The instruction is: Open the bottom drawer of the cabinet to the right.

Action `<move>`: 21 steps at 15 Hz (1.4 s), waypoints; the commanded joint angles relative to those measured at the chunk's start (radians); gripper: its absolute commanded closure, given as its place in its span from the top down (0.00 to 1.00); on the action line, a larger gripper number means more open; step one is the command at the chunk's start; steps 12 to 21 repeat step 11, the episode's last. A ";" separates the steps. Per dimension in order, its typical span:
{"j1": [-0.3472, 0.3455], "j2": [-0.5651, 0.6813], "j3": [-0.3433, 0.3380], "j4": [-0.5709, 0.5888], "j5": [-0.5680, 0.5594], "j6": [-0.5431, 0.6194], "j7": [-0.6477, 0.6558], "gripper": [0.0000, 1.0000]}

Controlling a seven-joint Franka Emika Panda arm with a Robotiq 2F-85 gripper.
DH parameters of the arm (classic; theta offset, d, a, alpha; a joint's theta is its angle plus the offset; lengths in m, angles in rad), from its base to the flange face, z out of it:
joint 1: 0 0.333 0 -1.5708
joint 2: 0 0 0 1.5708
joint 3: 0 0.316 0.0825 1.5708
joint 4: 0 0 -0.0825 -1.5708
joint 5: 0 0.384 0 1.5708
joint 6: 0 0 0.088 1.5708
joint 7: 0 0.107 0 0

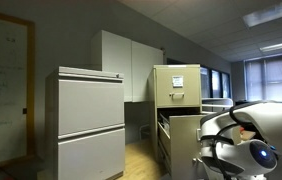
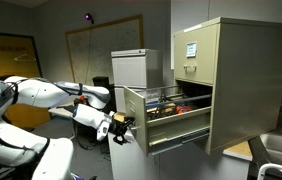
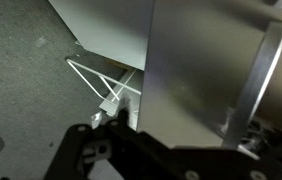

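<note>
So, the pincer [image 2: 122,125] sits at the outer face of the btm drawer [image 2: 176,128], right by the front panel's edge. It's wide open, but can't tell whether it has hold of anything: it's too small and dark in the exterior view. In the wrist view only its black body shows along the lower edge, w/ the drawer's pale metal front [image 3: 196,70] filling the middle and the right side, very close to the lens. Beside that is grey carpet [image 3: 26,80] w/ a thin white wire shape [image 3: 101,85] lying on it. The btm drawer stands well out of the beige filing cabinet [image 2: 241,70], its inside open to view. There's reddish and dark stuff in there, too blurred to name. The top drawer [image 2: 194,55] above it is flush shut, w/ a label on its front. The white arm [image 2: 51,95] reaches to the drawer front from the side. Just behind the drawer stands a white cabinet [image 2: 136,68], and a framed board [image 2: 101,45] hangs on the wall farther back. In an exterior view the same open drawer [image 1: 181,140] shows under the beige cabinet's shut top, the arm low at the frame's edge, and a wide grey two-drawer cabinet [image 1: 86,120] stands apart from it, both its drawers shut.
</note>
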 commanded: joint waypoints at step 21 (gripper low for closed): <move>0.232 -0.078 -0.447 0.060 -0.090 0.004 -0.562 1.00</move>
